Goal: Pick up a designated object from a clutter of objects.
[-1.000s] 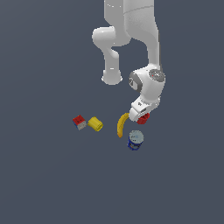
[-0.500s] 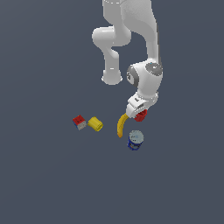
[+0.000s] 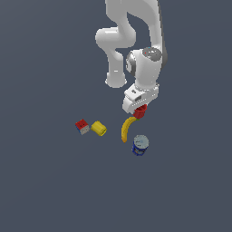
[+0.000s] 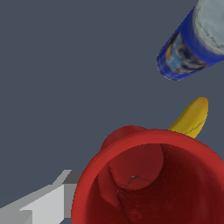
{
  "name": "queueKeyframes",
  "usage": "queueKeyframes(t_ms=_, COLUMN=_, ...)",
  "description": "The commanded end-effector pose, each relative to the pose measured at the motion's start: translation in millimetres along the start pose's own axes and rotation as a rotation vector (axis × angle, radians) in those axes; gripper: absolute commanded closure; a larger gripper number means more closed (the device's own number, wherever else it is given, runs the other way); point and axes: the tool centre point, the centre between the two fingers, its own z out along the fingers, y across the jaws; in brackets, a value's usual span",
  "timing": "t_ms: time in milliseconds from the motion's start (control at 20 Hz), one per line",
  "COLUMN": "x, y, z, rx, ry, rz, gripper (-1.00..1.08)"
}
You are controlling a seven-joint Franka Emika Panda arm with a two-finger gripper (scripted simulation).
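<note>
A simulator's bare render, no real room; flat featureless slate-grey ground [image 3: 41, 190] spreads below the gripper; untextured white arm [image 3: 136, 31].

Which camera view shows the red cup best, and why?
The wrist view: the red cup fills its lower right part, open mouth and inside visible. The exterior view shows only a small red patch under the arm's jaws.

You see a plain dark grey floor [image 3: 45, 181]. On it lies the banana [image 3: 126, 128]; the can [image 3: 140, 145] stands just beside its lower end, and the yellow cylinder [image 3: 99, 128] and cube [image 3: 82, 126] sit close together, toward the exterior view's left of the banana.
</note>
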Motion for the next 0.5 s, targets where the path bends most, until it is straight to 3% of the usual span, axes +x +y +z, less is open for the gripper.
queueKeyframes(t_ms=0, x=-9, y=9, z=-19, rx=0.002, ry=0.002, rz=-0.001, gripper=1.08)
queueKeyframes(t_ms=450, x=-44, y=43, z=-92, rx=0.006, ry=0.004, rz=-0.001, gripper=1.08)
